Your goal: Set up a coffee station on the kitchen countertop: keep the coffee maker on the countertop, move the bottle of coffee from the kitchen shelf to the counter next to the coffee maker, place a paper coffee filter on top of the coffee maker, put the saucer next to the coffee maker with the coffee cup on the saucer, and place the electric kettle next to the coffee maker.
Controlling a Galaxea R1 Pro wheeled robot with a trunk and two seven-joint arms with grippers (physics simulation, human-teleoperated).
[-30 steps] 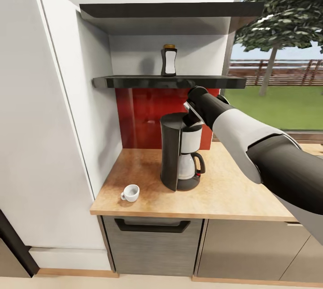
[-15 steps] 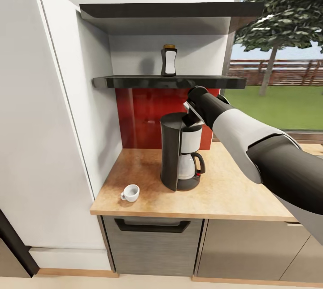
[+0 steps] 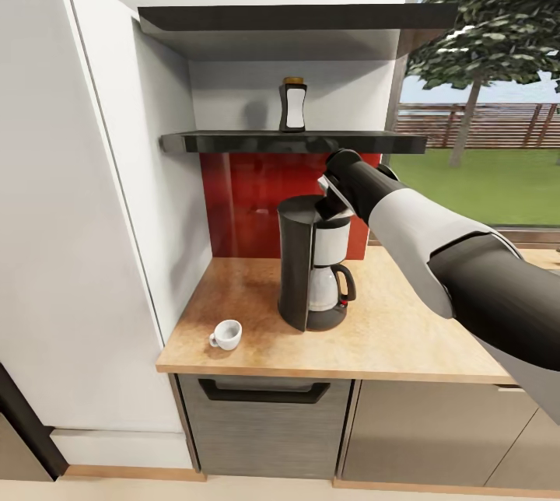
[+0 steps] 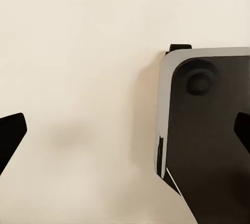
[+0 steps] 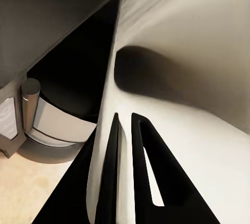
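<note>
The coffee maker [image 3: 299,268] stands upright on the countertop [image 3: 404,330], below the kitchen shelf [image 3: 233,142]. My right gripper [image 3: 325,209] is at the machine's top right edge. In the right wrist view the right gripper [image 5: 125,117] is shut on a thin white paper coffee filter [image 5: 198,130], above the coffee maker [image 5: 52,125]. The bottle of coffee [image 3: 293,105] stands on the shelf. The coffee cup [image 3: 226,334] sits on the counter near its front left corner. My left gripper [image 4: 125,130] is open over pale floor. The saucer and the electric kettle are out of view.
A tall white cabinet [image 3: 78,213] walls the counter's left side. A second black shelf [image 3: 295,19] hangs above the first, and a red backsplash [image 3: 241,197] lies behind the machine. A window [image 3: 482,174] is at the right. A dark base panel [image 4: 208,140] lies under the left gripper.
</note>
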